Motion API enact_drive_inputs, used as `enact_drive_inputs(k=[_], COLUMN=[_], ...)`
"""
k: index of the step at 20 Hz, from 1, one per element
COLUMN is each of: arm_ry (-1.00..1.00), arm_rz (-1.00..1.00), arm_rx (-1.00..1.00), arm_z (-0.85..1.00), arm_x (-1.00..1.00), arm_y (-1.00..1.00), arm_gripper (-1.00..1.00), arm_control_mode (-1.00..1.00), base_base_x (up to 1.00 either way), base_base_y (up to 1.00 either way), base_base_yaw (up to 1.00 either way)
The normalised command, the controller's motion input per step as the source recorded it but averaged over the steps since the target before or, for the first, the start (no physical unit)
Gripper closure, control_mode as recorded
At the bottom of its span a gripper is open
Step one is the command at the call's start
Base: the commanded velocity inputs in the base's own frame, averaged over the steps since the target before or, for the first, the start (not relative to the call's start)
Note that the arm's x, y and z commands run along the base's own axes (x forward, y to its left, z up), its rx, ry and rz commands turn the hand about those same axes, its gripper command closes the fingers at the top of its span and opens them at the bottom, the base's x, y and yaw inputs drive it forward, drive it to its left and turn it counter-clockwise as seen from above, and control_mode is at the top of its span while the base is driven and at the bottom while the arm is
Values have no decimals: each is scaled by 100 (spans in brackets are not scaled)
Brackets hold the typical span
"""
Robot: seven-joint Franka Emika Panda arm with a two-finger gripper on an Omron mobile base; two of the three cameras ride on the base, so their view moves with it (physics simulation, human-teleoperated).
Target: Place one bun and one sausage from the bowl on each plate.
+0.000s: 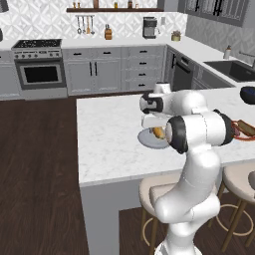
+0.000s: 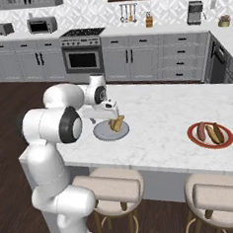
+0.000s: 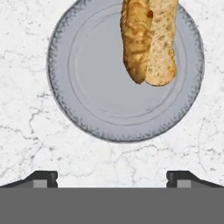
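On the white marble island counter (image 2: 158, 115) the flat round grey plate (image 3: 87, 87) carries one split golden-brown bun (image 3: 148, 41), the red-rimmed cream plate (image 2: 210, 134) well apart, while my two-finger gripper (image 3: 112, 178) hovers above, fingers spread, empty.

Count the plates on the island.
2. The grey plate lies near the island's front edge under the gripper, with a bun on it. The red-rimmed plate lies farther right along the counter, holding a bun and a sausage.
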Motion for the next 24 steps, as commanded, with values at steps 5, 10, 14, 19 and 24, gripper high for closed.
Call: enact_drive_inputs(k=[5,10,14,19,24], arm_ry=[-4,-2,-1,-1,0], arm_rz=[0,-5,-1,0,0], arm_rx=[0,0,0,0,0], arm_z=[43,20,21,15,11], arm_x=[-62,-43,-34,-15,0], arm_y=[18,-50,-21,0,0], arm_gripper=[-100,-100,-100,-100,-100], arm_control_mode=[-100,-100,-100,-100,-100], base_base_x=[0,0,0,0,0], base_base_y=[0,0,0,0,0], base_base_yaw=[0,0,0,0,0])
